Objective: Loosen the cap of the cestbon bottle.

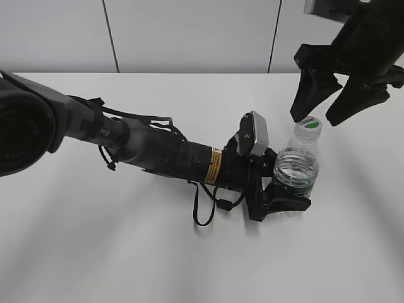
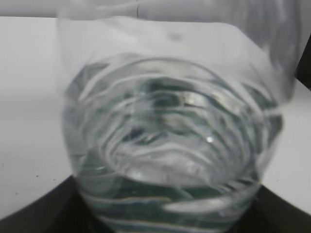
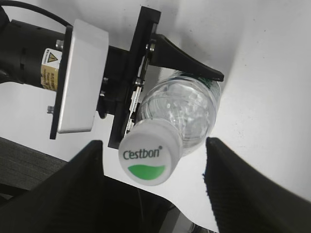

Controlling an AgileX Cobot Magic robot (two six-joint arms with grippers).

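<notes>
The cestbon bottle (image 1: 297, 167) stands upright on the white table, clear with a dark green label band low down. Its white cap (image 1: 308, 127) with a green patch is on the neck. My left gripper (image 1: 285, 197) is shut on the bottle's lower body, which fills the left wrist view (image 2: 165, 145). My right gripper (image 1: 314, 117) hangs open just above the cap, one finger on each side, not touching. In the right wrist view the cap (image 3: 148, 158) sits between the open fingers (image 3: 155, 170), above the bottle (image 3: 187, 111).
The left arm (image 1: 145, 148) lies low across the white table (image 1: 126, 252) from the left, with a loose black cable loop (image 1: 208, 208) beside it. A white panelled wall (image 1: 189, 31) runs behind the table's far edge.
</notes>
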